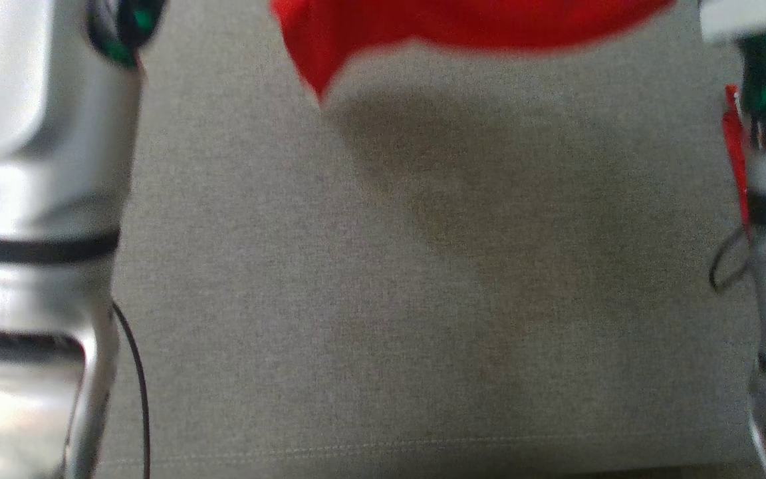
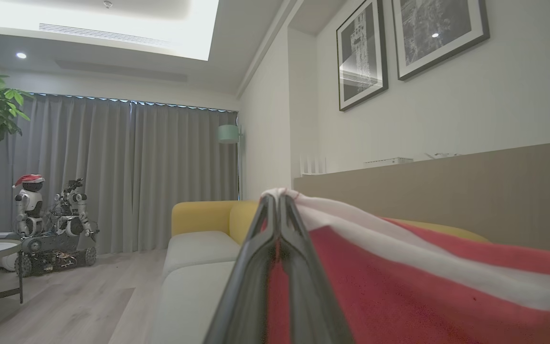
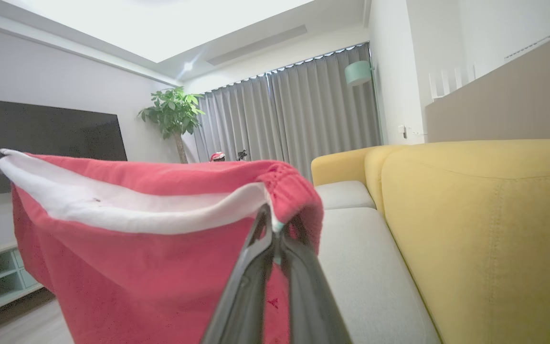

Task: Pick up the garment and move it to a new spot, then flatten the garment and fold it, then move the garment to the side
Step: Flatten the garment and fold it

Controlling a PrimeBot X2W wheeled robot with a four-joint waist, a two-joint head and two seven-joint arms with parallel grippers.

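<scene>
Garment (image 3: pixel 136 267) hangs between left pincer (image 2: pixel 279 198) and right pincer (image 3: pixel 275 225), both clamped on it.

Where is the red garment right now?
The garment hangs above the grey sofa seat, at the head view's top edge, stretched between the left claw and the right claw.

Matt red cloth garment (image 3: pixel 151 267), white-banded; coarse grey woven sofa seat (image 1: pixel 356 299); glossy silver forearm (image 1: pixel 30 166).

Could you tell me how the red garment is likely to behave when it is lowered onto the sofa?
Probably floppy: the red garment drapes between the left gripper and right gripper, both shut on its white-lined edge. Likely light, since thin fingertip pinches hold it. It may swing or bunch when lowered.
</scene>
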